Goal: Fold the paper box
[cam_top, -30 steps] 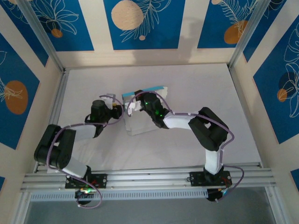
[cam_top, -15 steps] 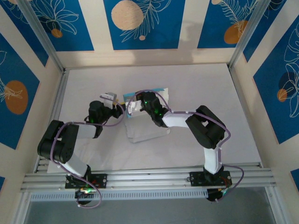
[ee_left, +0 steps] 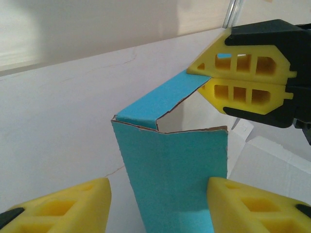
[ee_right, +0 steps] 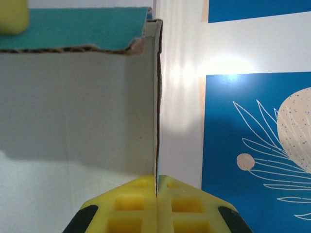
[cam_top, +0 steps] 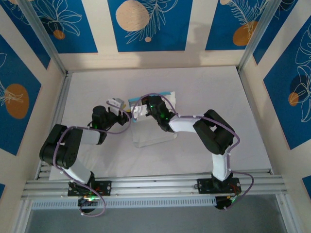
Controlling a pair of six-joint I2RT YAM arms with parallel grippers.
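Paper box (ee_left: 170, 179) shifted, light-blue flaps upright

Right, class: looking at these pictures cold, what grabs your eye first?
The paper box, light blue outside, stands half-folded at the middle of the left wrist view, one flap pinched in the shut right gripper at upper right. The left gripper straddles its upright wall from below, yellow fingers apart.

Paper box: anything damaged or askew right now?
Minor only. The paper box has a ragged, brownish top edge near the corner, beside the wall that the right gripper pinches. No tears visible in the panels; nothing else stands out.
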